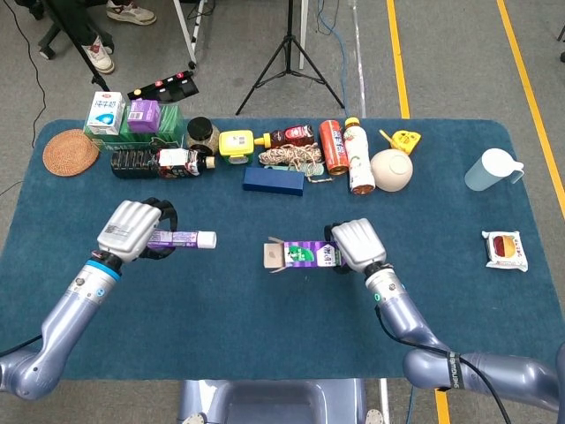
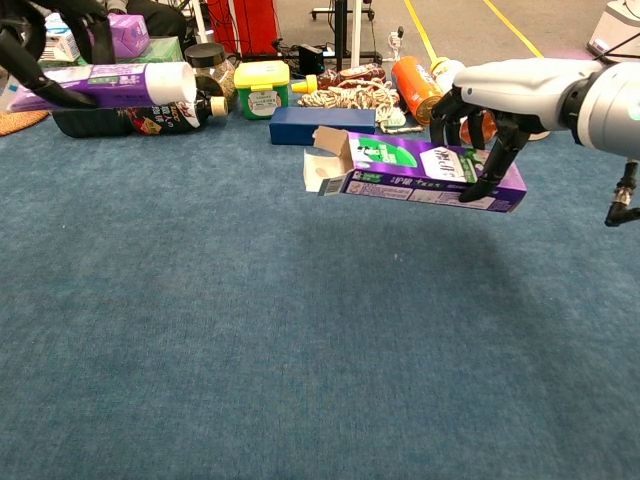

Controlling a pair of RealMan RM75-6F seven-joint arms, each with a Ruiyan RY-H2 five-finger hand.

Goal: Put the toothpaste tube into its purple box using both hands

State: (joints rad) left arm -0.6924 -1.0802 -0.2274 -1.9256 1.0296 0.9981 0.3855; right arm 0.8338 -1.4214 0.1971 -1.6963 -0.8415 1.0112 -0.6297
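My left hand grips the purple toothpaste tube by its tail end, held level above the table, white cap pointing right. My right hand holds the purple box off the table, its open flapped end facing left toward the tube. A gap of about a hand's width separates the cap from the box mouth. In the chest view my right hand wraps over the right half of the box; my left hand shows at the top left edge.
A row of objects lines the far side: a dark blue box, black bottle, yellow container, rope bundle, red can, drink bottle, bowl. A woven coaster lies far left, a pitcher and snack packet right.
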